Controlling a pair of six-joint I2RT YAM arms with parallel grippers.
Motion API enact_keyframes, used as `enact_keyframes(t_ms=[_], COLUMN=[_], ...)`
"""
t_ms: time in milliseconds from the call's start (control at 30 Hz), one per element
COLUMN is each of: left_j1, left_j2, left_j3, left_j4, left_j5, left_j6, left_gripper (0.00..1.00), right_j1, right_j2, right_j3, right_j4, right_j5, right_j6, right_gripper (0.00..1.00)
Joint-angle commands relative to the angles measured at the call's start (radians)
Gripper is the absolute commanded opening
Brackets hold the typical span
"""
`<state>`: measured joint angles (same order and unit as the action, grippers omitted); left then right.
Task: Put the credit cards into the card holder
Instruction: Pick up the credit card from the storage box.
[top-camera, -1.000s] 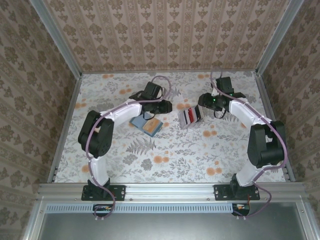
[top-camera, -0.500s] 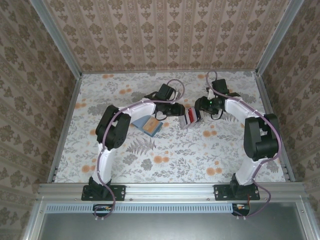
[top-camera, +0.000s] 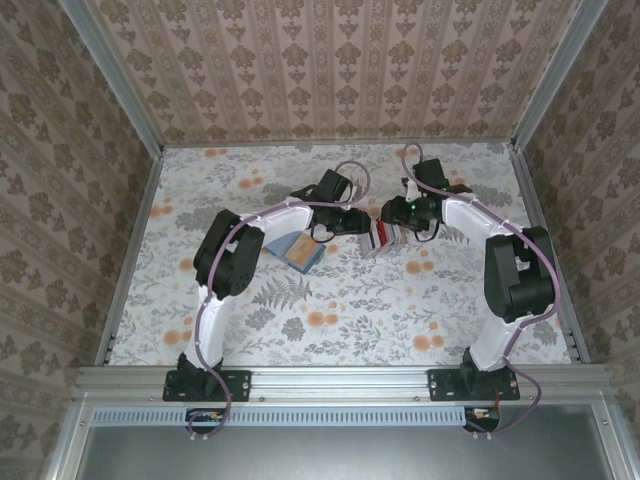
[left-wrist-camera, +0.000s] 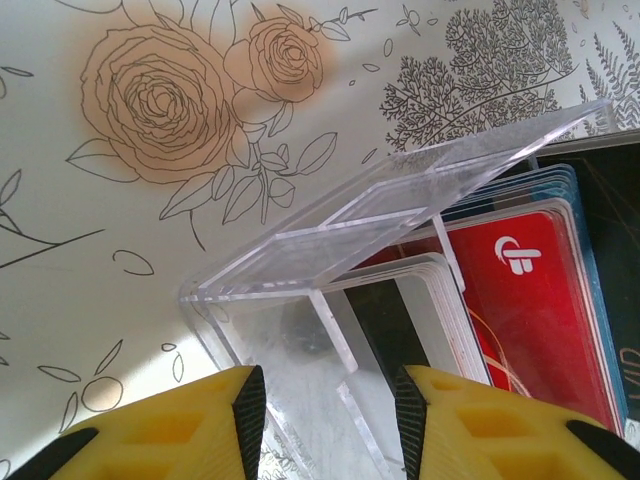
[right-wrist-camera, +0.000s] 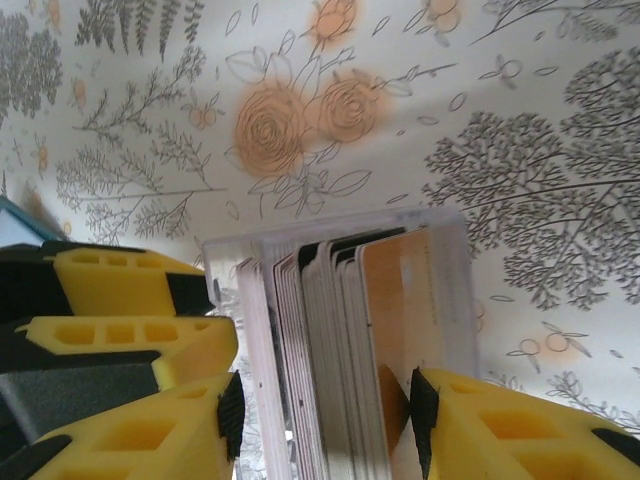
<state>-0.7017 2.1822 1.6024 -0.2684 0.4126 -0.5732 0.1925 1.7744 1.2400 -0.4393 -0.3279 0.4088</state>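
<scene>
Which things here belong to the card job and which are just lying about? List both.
Job:
- credit cards, standing in the clear rack
- card holder, the teal wallet lying on the table
- left gripper and right gripper, both at the rack

Lying about:
- clear rack, merely where the cards stand
- floral table

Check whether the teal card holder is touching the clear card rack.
Apart. The top view shows the card holder lying left of the clear rack, with bare patterned table between them.
</scene>
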Motion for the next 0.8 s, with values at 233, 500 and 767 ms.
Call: enact_keyframes(t_ms=[233, 500, 767], left_j1=[-0.010, -0.008, -0.008], left_j2=[0.027, 0.028, 0.027], left_j3=[0.005, 0.000, 0.005], left_j4=[-0.006, -0.005, -0.006], left_j5=[0.010, 0.006, 0.006], left_j6=[-0.016, -0.017, -0.019], left_gripper=[0.42, 0.42, 0.42], right_j1=[0.044, 0.047, 0.048], right_j2=[0.061, 0.018, -0.028], right_j3=[0.057, 0.062, 0.069], right_j4=[-0.093, -0.093, -0.135], right_j5=[0.096, 0.085, 0.103], right_j6=[-0.062, -0.052, -0.056], right_gripper=[0.51, 0.49, 0.48])
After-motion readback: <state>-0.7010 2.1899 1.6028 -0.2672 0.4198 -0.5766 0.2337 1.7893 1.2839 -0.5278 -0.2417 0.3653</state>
